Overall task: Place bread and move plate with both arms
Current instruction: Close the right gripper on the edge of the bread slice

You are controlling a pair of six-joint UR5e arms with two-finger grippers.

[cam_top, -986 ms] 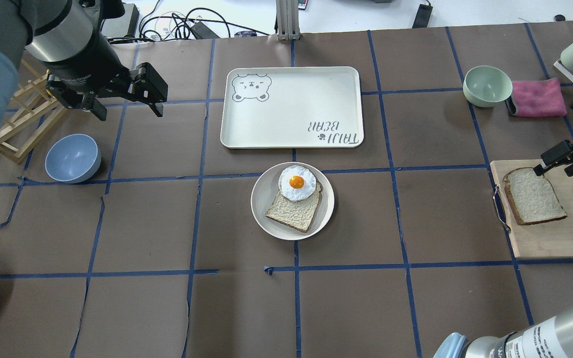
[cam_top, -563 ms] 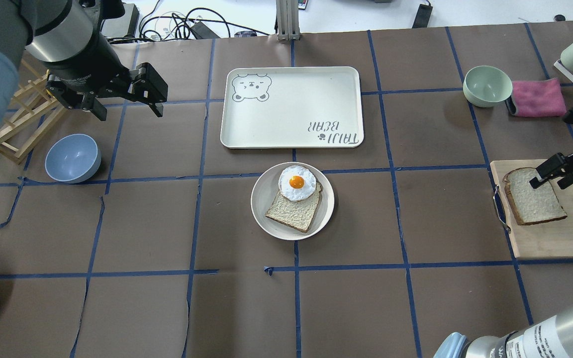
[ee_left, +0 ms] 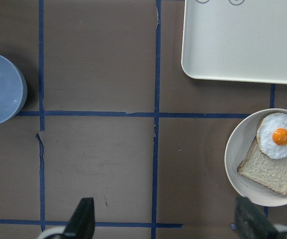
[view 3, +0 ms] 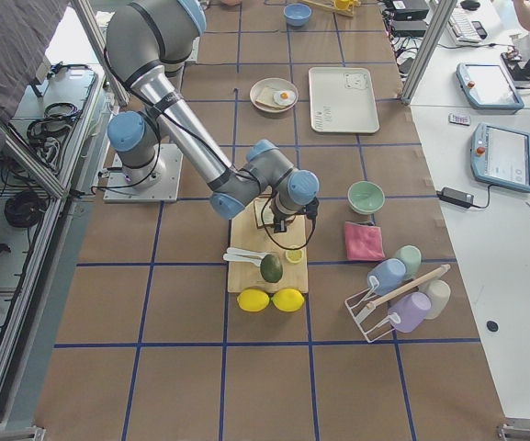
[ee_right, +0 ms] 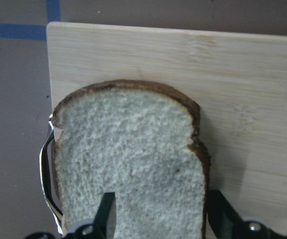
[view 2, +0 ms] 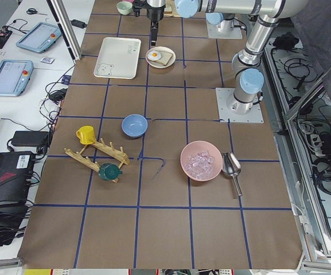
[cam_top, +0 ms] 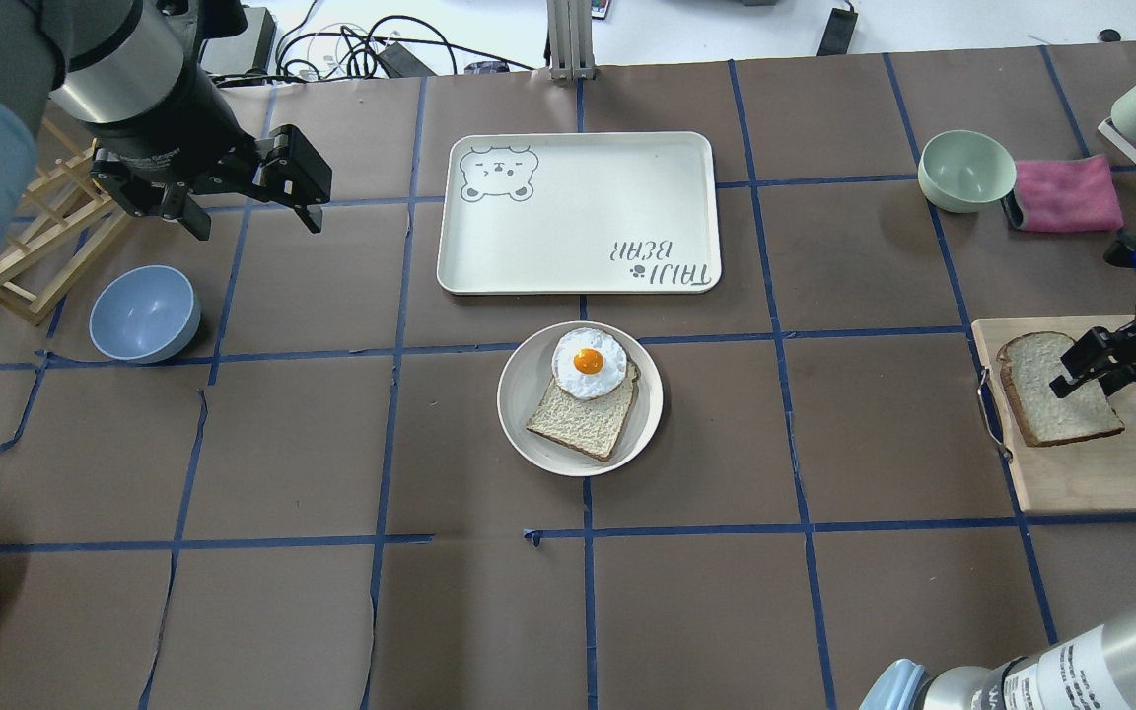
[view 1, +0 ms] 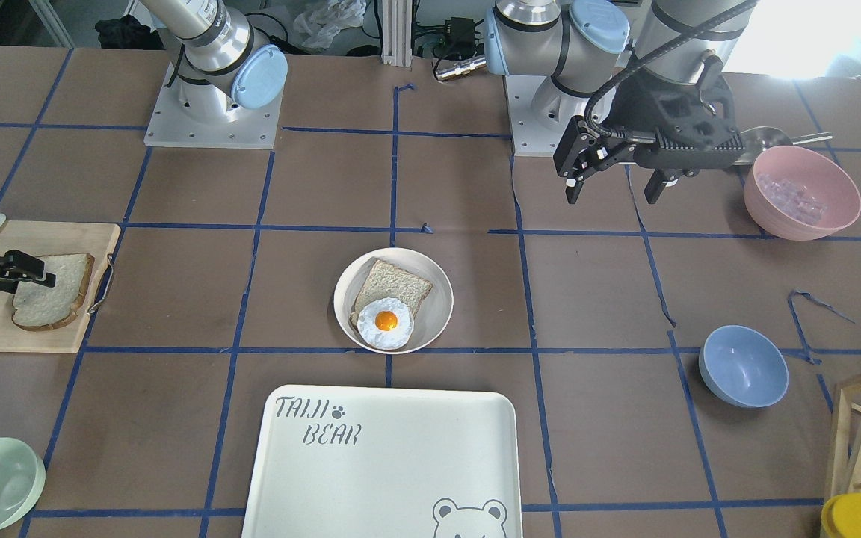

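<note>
Roughly, by size. Bench [cam_top: 312, 611]: brown paper cover, gridded with blue tape.

Left arm [cam_top: 124, 69] enters at the upper left of the overhead view. Right arm [view 3: 191, 138] reaches down to the middle of the right-side view.

TAIJI BEAR tray [cam_top: 578, 212]: upper centre of the overhead view, flat on the bench.

Wooden cutting board [cam_top: 1100, 473]: right edge, mid-height.

Plate [cam_top: 514, 390]: centre of the frame, just below the tray and apart from it, well apart from the board.

Bread [cam_top: 1041, 409]: flat on the left part of the board, dark crust, rounded end toward the top of the frame.

Squarish slice [cam_top: 583, 419]: lies in the plate.

Left tool [cam_top: 257, 227]: hangs above the bench at upper left, jaws spread wide, nothing between them.

Right tool [ee_right: 160, 216]: low over the bread, jaws parted and not gripping. Wrist view shows one finger [ee_right: 106, 214] over the white face and the other just outside the right-hand crust. Contact with the bread cannot be told.

Fried egg [cam_top: 589, 362]: on the squarish slice's upper corner.
</note>
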